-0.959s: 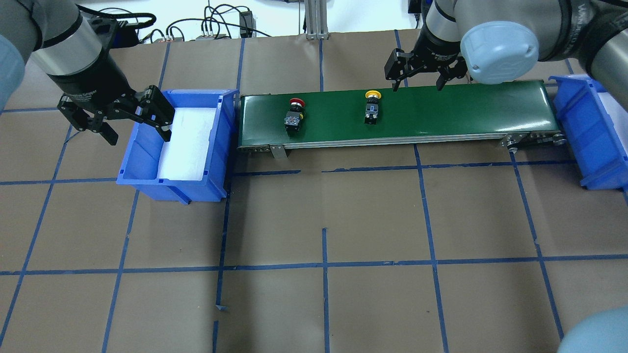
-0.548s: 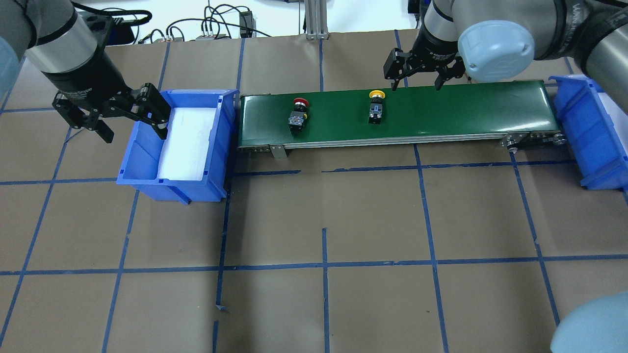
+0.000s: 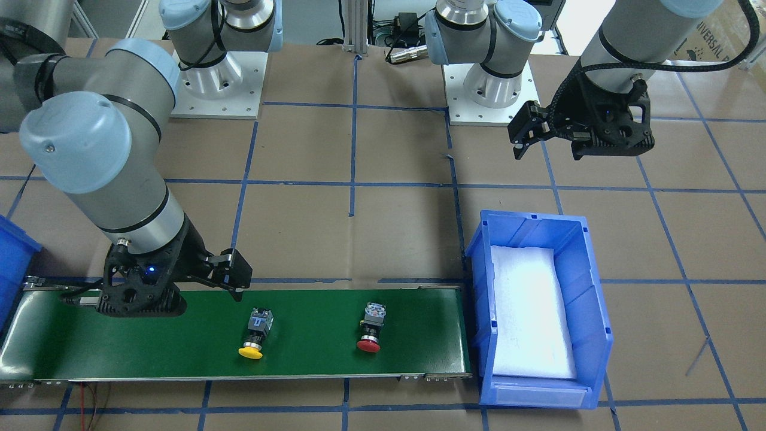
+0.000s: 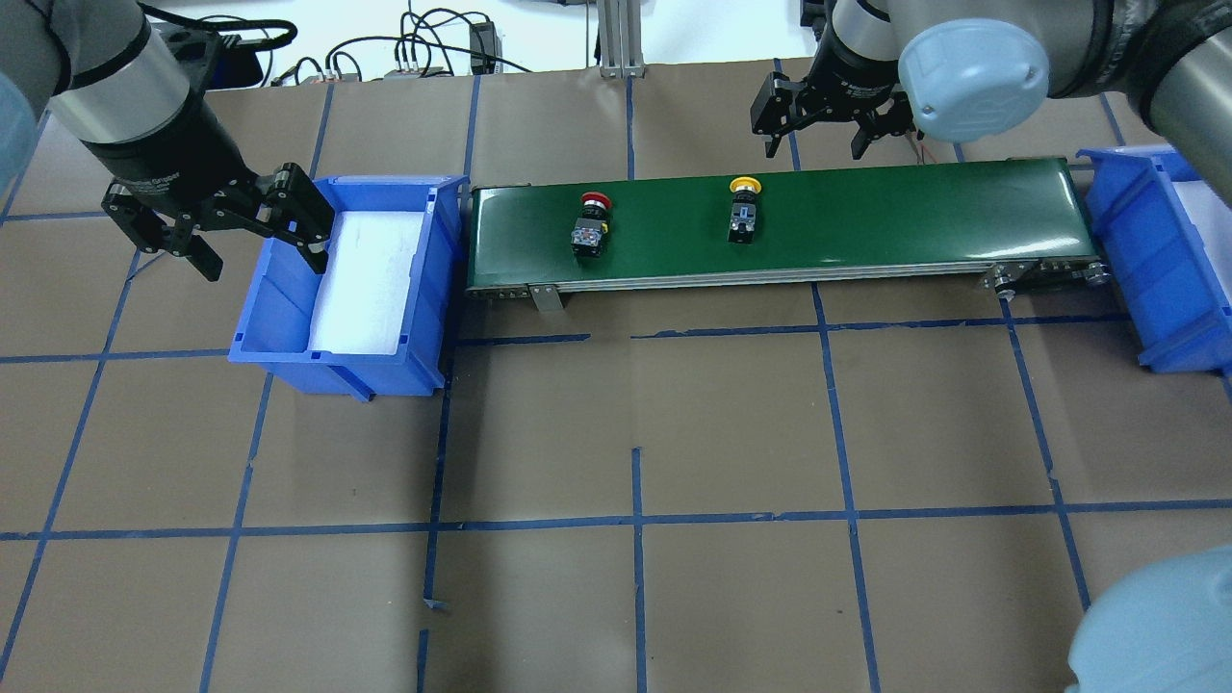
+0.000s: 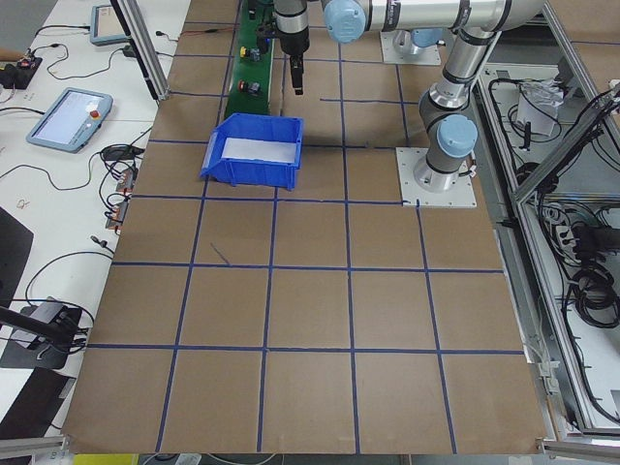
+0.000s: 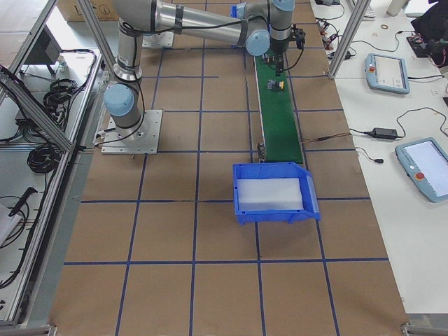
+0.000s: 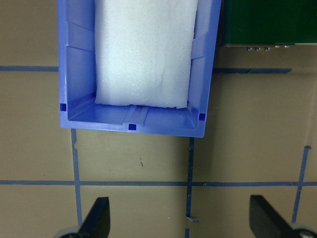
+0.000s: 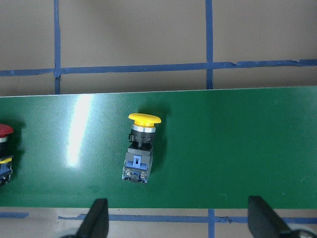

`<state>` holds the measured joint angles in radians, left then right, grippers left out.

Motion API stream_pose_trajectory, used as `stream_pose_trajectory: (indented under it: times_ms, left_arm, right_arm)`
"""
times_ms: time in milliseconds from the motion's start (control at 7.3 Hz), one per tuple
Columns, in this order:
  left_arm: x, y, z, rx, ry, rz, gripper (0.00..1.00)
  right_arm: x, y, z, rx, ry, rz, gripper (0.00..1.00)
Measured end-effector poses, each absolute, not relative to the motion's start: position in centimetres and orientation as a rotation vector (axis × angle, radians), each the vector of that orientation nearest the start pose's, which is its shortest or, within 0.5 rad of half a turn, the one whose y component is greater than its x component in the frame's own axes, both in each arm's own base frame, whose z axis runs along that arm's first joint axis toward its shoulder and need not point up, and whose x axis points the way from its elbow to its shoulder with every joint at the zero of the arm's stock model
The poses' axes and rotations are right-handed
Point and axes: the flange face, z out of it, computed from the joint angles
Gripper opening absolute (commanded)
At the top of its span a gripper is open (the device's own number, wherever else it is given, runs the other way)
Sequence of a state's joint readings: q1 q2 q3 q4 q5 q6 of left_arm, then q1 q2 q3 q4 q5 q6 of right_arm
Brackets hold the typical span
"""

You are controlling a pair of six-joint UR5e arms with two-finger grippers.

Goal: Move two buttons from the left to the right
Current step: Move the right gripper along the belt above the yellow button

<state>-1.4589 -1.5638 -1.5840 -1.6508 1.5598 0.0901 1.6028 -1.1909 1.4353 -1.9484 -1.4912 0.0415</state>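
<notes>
Right gripper (image 4: 812, 152), spread and empty, being held near the yellow button (image 4: 742, 207).
It and the red button (image 4: 591, 223) are being supported by the belt (image 4: 914, 212), short of the right bin (image 4: 1155, 279).

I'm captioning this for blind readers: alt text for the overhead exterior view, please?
A red button and a yellow button lie on a green conveyor belt between a blue left bin and a blue right bin. The left gripper hangs open by the left bin; the right gripper hangs open near the yellow button.
</notes>
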Motion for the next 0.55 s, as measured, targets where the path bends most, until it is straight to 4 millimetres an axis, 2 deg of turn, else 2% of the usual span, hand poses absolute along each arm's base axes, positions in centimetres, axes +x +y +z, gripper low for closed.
stream_pose_trajectory:
  times_ms: [274, 548]
  left_arm:
    - [-8.2, -49.5, 47.7, -0.031, 3.174, 0.111, 1.0]
    - [-8.2, -49.7, 47.6, -0.038, 3.181, 0.091, 1.0]
  right_arm:
    - [16.2, -66.3, 34.3, -0.012, 3.053, -0.197, 1.0]
    - [16.2, -67.1, 32.1, -0.011, 3.063, -0.178, 1.0]
